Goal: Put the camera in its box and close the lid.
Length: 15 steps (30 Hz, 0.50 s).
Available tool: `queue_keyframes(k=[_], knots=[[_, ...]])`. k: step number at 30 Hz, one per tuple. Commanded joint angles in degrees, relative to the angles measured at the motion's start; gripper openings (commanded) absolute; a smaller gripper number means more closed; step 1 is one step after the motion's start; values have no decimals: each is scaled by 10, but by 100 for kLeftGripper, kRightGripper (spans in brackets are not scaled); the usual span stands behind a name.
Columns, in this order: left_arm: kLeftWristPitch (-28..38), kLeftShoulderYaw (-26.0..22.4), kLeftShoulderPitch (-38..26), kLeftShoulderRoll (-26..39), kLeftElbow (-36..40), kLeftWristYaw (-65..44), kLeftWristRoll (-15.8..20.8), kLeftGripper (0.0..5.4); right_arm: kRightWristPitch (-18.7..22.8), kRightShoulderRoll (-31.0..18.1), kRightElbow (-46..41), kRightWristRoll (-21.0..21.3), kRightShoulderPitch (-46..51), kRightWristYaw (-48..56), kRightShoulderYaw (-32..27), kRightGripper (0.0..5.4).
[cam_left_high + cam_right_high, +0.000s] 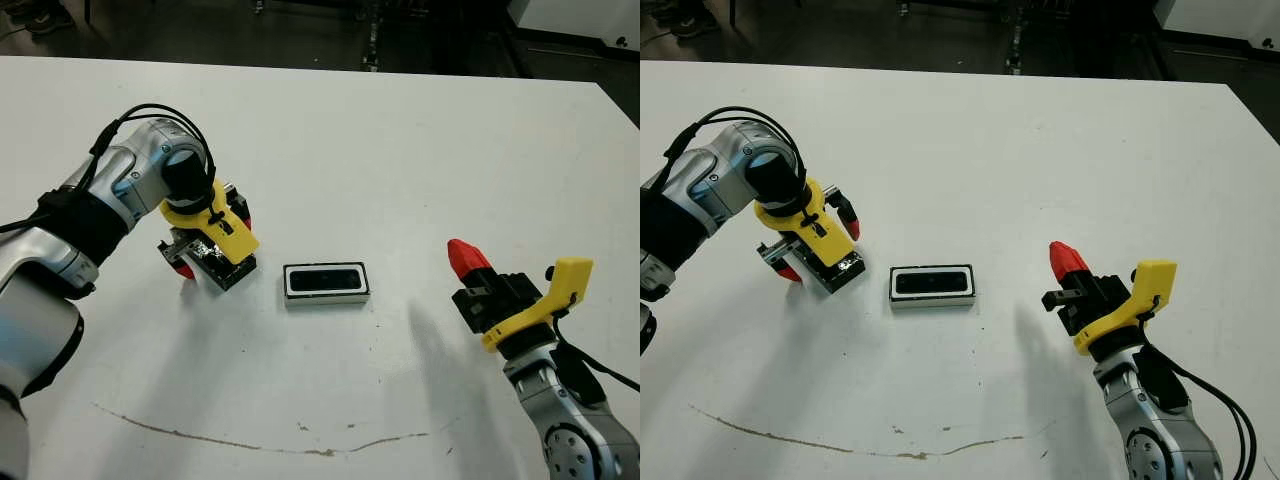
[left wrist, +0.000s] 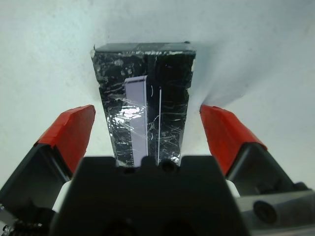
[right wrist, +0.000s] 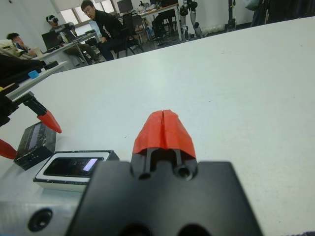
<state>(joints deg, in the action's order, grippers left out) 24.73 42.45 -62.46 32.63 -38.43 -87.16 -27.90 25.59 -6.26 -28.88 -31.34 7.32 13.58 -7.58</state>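
1. White bench (image 1: 400, 150) fills the head views; the box (image 1: 326, 282), a shallow white-walled tray, sits near its middle with the black camera (image 1: 326, 279) already lying inside it.
2. Glossy black lid (image 2: 143, 110), crinkly with a pale strip, lies flat on the bench just beside the box, at about nine o'clock from it, not touching it.
3. Left hand (image 2: 147, 130) hangs directly over the lid, its red fingers (image 2: 69, 132) spread wide on either side without touching it.
4. Right hand (image 3: 164, 130) hovers above the bench at about three o'clock from the box, well apart from it, its red fingertips pressed together and holding nothing.
5. Judging by this layout, the first half of the task is done and the step in hand is picking up the lid.
6. The next move likely calls for the left hand to lower a little, squeeze the lid by its long sides, lift it, carry it toward three o'clock over the box, line it up with the walls and press it down.
7. People sit at desks far beyond the bench, away from the work.
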Motion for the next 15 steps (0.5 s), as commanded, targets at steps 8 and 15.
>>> queue_keyframes(k=[8, 15], knots=[[-9, 10, 20, -20, -37, 33, -56, 435, -3, -7, -7, 0, 7, -1, -2, 0], [-52, 8, 25, -27, -29, 12, -65, 362, 0, -6, -12, -2, 8, -5, -2, 0]])
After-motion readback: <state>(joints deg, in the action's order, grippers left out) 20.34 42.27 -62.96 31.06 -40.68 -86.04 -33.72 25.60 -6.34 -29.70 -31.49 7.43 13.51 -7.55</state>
